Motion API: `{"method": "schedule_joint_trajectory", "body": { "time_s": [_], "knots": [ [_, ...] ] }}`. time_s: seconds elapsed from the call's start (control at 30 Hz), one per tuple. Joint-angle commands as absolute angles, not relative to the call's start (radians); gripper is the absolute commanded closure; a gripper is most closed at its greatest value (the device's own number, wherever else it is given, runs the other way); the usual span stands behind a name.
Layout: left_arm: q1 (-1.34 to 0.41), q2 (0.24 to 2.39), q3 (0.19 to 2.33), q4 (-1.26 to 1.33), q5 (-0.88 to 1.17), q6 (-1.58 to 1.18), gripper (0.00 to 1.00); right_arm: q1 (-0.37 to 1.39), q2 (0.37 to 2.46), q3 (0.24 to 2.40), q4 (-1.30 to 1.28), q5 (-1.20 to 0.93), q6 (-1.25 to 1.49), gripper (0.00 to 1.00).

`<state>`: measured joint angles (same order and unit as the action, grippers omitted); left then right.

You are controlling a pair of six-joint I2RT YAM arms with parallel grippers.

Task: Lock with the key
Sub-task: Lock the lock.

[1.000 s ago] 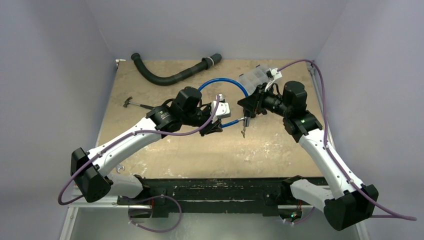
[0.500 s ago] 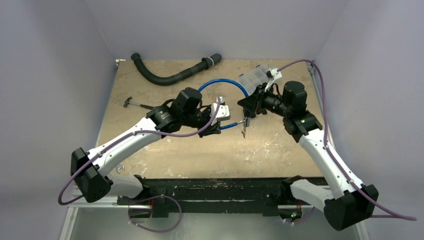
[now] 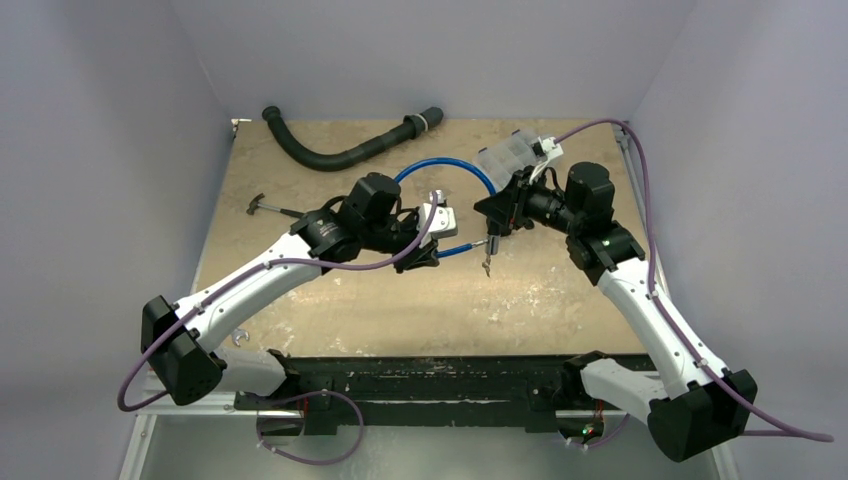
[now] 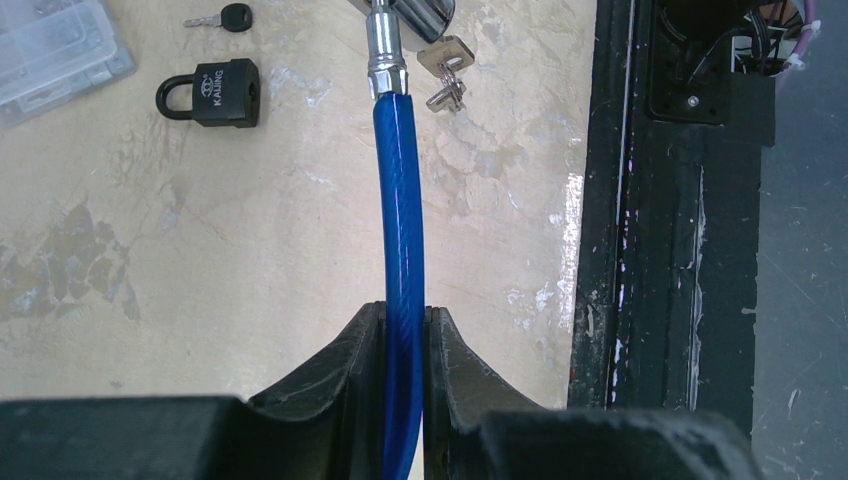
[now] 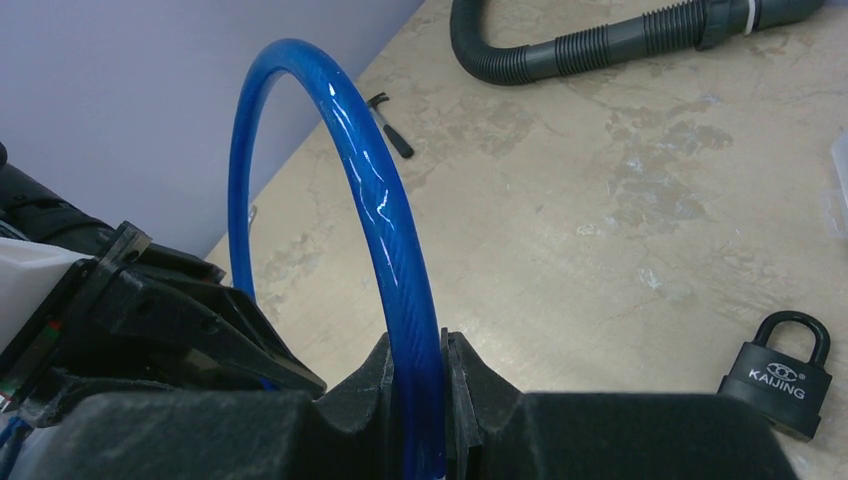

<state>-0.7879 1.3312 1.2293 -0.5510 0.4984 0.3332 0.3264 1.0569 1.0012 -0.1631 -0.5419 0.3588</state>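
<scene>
A blue cable lock (image 3: 452, 167) arcs between both grippers. My left gripper (image 4: 403, 310) is shut on the blue cable (image 4: 398, 200) a short way below its chrome ferrule (image 4: 385, 60). A silver key bunch (image 4: 445, 78) hangs beside the lock's metal head (image 4: 412, 10), and also shows as dangling keys (image 3: 487, 262) in the top view. My right gripper (image 5: 415, 340) is shut on the cable's other stretch (image 5: 380, 210), which loops up and left. From above, the left gripper (image 3: 432, 250) and right gripper (image 3: 492, 215) sit close together at mid table.
A black padlock (image 4: 210, 92) lies on the table with a black-headed key (image 4: 225, 18) and a clear plastic box (image 4: 50, 50) near it. A grey corrugated hose (image 3: 340, 150) lies at the back. A small hammer (image 3: 265, 207) rests at the left. The table's dark front rail (image 4: 660, 250) is close.
The left wrist has shifted slightly down and left with the cable end. The right arm and the hanging keys stay where they were.
</scene>
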Motion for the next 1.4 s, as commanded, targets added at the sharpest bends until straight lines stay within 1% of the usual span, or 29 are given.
{"method": "schedule_joint_trajectory", "body": {
  "time_s": [0.0,0.27,0.4,0.63,0.73,1.07,1.27,1.37],
  "knots": [
    [-0.776,1.350,1.278,-0.564,0.501,0.316,1.00,0.322,1.028,1.034,-0.104,-0.506,0.358,1.00],
    [-0.776,1.485,1.461,-0.659,0.509,0.247,1.00,0.361,1.027,1.011,-0.164,-0.365,0.319,1.00],
    [-0.776,1.513,1.505,-0.652,0.536,0.193,1.00,0.377,1.021,1.003,-0.170,-0.324,0.313,1.00],
    [-0.777,1.510,1.468,-0.473,0.608,0.011,1.00,0.385,1.039,0.991,-0.150,-0.241,0.434,1.00],
    [-0.776,1.536,1.473,-0.431,0.624,-0.063,1.00,0.388,1.047,0.992,-0.134,-0.252,0.468,1.00],
    [-0.777,1.591,1.428,-0.300,0.573,-0.140,1.00,0.390,1.045,0.970,-0.095,-0.297,0.548,1.00],
    [-0.758,1.548,1.362,-0.129,0.597,-0.198,1.00,0.391,1.043,0.951,-0.089,-0.348,0.542,1.00],
    [-0.740,1.524,1.339,-0.078,0.578,-0.201,1.00,0.390,1.032,0.928,-0.080,-0.384,0.535,1.00]
  ]
}}
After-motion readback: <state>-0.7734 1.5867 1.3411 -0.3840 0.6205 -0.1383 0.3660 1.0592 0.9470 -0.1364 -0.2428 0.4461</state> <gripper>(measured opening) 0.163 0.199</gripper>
